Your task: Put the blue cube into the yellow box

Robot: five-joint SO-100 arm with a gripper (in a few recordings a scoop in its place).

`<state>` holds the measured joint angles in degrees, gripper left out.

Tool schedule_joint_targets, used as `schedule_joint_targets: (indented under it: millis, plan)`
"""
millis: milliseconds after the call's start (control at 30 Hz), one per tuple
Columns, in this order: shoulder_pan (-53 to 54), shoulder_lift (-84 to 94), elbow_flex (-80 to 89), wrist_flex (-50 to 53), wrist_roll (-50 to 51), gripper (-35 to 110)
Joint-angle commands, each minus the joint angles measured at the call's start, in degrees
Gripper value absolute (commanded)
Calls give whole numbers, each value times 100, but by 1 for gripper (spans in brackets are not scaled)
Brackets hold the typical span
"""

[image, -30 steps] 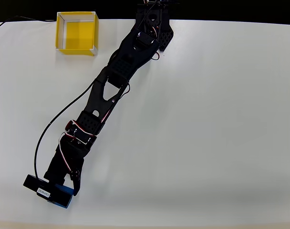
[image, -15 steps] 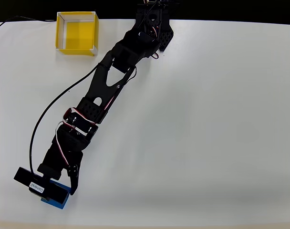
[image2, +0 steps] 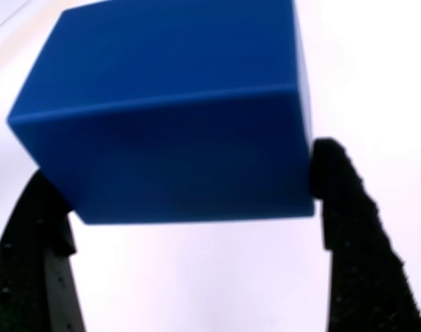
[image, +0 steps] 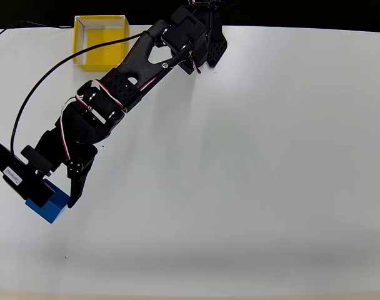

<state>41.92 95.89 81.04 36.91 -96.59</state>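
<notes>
End effector (image2: pixel 190 180) clamps blue cube (image2: pixel 169 111) near table's (image: pixel 271 187) left edge.

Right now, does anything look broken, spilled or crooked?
Nothing stands out. The blue cube sits gripped between the gripper's two black fingers, its faces clean. The yellow box stands flat at the white table's far edge, with nothing in it.

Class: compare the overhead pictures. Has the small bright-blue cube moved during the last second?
Yes. The small bright-blue cube, clamped in the black two-finger gripper, has shifted up the picture and leftward, closer to the square open-topped yellow box, which has stayed put.
</notes>
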Motion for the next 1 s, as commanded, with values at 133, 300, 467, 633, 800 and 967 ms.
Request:
schedule_joint_targets:
  millis: [133,300,467,633,800,967]
  plan:
    - [1775,1591,976,0,-53,30]
    - [2716,1898,1723,-272,-18,30]
    - [3560,2338,2496,-149,-79,30]
    - [4148,2813,3375,-149,-141,30]
    - [4570,3604,4096,185,-193,30]
    - [4887,4263,4342,1011,-167,30]
